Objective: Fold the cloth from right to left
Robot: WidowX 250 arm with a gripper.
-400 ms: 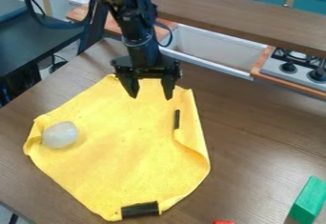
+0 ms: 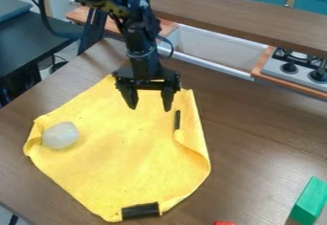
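The gripper (image 2: 150, 108) is up near the top middle, over the back part of the yellow cloth (image 2: 127, 157). Its two fingers are wide apart with nothing in them. The cloth lies on the brown table (image 2: 256, 142), from the middle to the lower left. A whitish round thing (image 2: 60, 135) sits on its left side. A green block (image 2: 310, 201) is at the lower right.

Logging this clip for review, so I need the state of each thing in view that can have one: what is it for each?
Hand: open, above the cloth's far end
Yellow cloth: mostly spread out, right edge partly turned in
Whitish rounded object: resting on the cloth's left part
Green block: lying on the table, right of the cloth
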